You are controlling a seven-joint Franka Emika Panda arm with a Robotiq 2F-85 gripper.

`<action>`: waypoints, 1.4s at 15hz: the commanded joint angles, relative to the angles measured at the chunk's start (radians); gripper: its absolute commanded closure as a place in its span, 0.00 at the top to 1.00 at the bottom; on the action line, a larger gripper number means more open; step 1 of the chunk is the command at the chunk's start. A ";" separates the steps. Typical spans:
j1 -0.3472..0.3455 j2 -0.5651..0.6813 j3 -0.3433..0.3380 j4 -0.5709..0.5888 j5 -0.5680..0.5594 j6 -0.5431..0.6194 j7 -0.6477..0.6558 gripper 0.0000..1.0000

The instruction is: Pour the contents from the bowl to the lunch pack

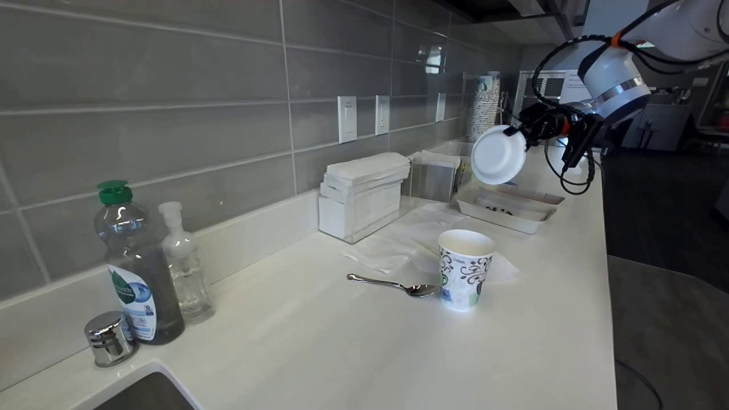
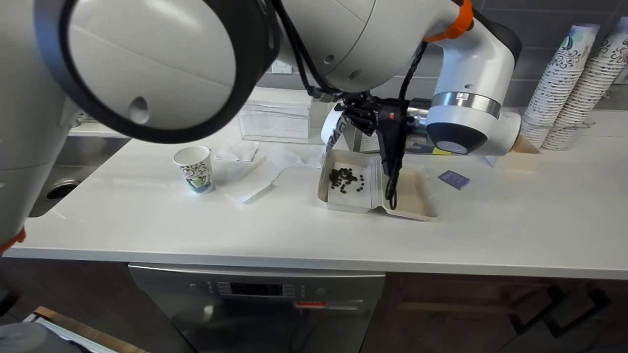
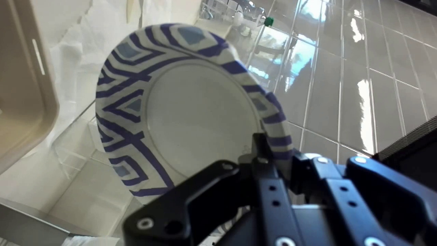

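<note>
The bowl, white outside [image 1: 499, 155] with a dark blue patterned inside [image 3: 201, 116], is tipped nearly on its side in the air. No contents show inside it in the wrist view. It also shows edge-on in an exterior view [image 2: 330, 128]. My gripper [image 3: 278, 153] is shut on the bowl's rim, one finger inside and one outside. The lunch pack [image 2: 353, 200] lies open on the counter, just below the bowl; it also shows in an exterior view [image 1: 495, 218] and in the wrist view [image 3: 20, 85]. Small dark pieces [image 2: 342, 177] lie in its left compartment.
A paper cup [image 1: 466, 270] stands beside a spoon [image 1: 393, 285]. Napkins [image 2: 274, 166] lie left of the lunch pack. A napkin holder [image 1: 364, 199] stands along the wall. Stacked cups [image 2: 559, 88] stand right, near a purple card [image 2: 454, 179]. Soap bottles [image 1: 136, 273] stand by the sink.
</note>
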 commanded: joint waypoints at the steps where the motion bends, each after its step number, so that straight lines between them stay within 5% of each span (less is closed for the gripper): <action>1: 0.013 0.040 -0.020 0.059 -0.019 0.011 0.046 0.02; 9: 0.258 -0.188 -0.067 -0.148 -0.252 0.371 0.027 0.02; 14: 0.428 -0.345 -0.037 -0.338 -0.457 0.669 0.070 0.02; 21: 0.577 -0.495 0.032 -0.630 -0.777 1.148 0.306 0.02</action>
